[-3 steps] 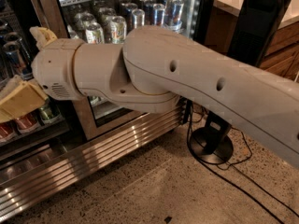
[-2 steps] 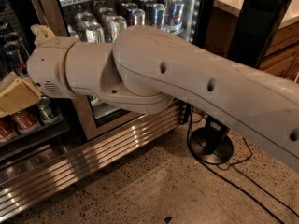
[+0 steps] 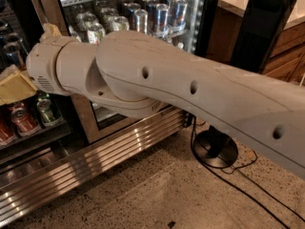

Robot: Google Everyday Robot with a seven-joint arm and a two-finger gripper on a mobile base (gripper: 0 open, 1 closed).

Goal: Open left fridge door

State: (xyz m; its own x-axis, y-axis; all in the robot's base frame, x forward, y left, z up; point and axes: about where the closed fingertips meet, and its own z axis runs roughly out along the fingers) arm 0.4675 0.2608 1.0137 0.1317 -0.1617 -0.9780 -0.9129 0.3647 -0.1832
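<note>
The left fridge door (image 3: 42,4) shows only at the far left, as a bronze-brown frame strip beside dark glass with red and green cans (image 3: 24,119) behind it. I cannot tell whether it is ajar. My gripper (image 3: 16,84), a tan piece at the end of the thick beige arm (image 3: 190,87), hangs in front of that left section at mid-shelf height, partly cut off by the frame edge. The arm crosses the whole view from right to left.
The twin door (image 3: 143,18) with a white light strip and silver-blue cans stands behind the arm. A ribbed metal grille (image 3: 95,161) runs along the fridge base. A black stand with a round foot (image 3: 217,149) and cables sit on the speckled floor at right.
The arm's wrist and the gripper have shifted slightly left toward the left section of the fridge. The fridge and floor look the same.
</note>
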